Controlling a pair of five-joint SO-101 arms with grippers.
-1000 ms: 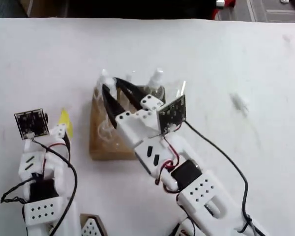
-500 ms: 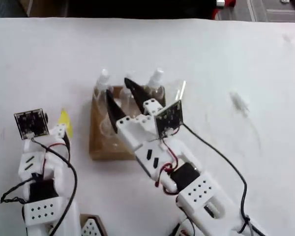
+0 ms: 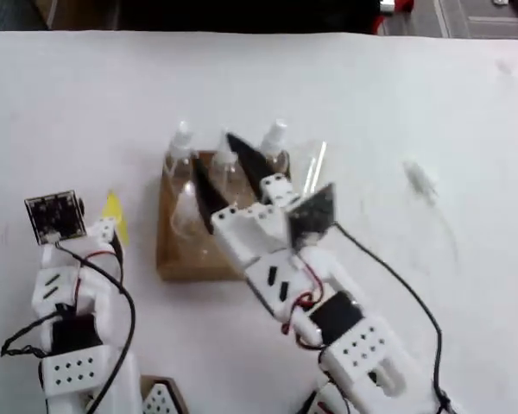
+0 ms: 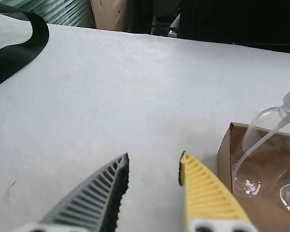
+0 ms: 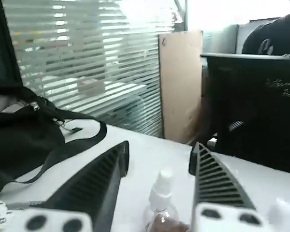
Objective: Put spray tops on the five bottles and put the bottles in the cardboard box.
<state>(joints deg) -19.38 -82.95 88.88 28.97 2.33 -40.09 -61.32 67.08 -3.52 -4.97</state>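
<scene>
The cardboard box (image 3: 177,259) lies at the table's middle and holds several clear bottles with white spray tops (image 3: 183,141) (image 3: 276,136). My right gripper (image 3: 211,150) hovers open over the box, its black fingers (image 3: 250,162) straddling the middle bottle (image 3: 224,164). The right wrist view has that bottle's spray top (image 5: 161,186) low between the open right gripper (image 5: 158,147). My left gripper (image 4: 152,162) stands open over bare table left of the box (image 4: 229,154), holding nothing; its yellow finger (image 3: 114,212) shows beside the box. A bottle (image 4: 268,145) stands in the box's near corner.
A loose white spray top (image 3: 423,178) with its tube lies on the table to the right. Clear plastic wrap (image 3: 315,159) sits at the box's right side. The white table spreads open behind and to the left of the box.
The right arm has swung a little to the right and its wrist has turned; the open fingers shifted from the box's left part toward its middle. The left arm kept still.
</scene>
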